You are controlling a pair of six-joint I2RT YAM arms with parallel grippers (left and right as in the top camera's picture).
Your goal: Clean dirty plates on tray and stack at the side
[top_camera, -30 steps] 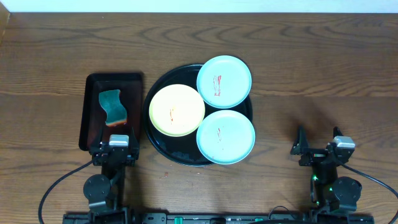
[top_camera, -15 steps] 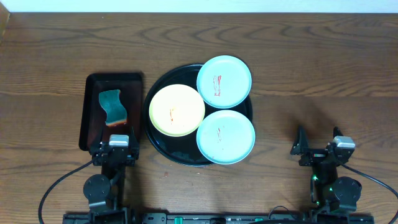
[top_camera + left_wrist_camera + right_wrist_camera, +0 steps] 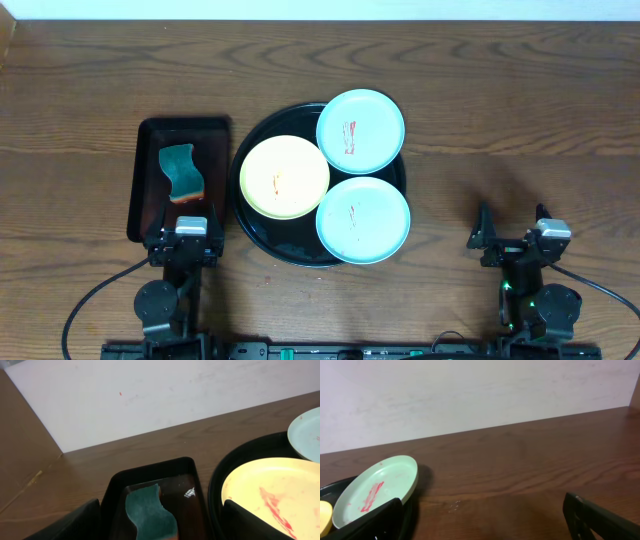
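Red-smeared mint plate [image 3: 374, 490] on black tray [image 3: 326, 490], near the centre

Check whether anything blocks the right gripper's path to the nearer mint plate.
Nothing visible does. Only bare table lies between the open right gripper and the nearer mint plate, which sits at the black tray's rim on that side. The yellow plate and sponge sit farther left, out of that path.
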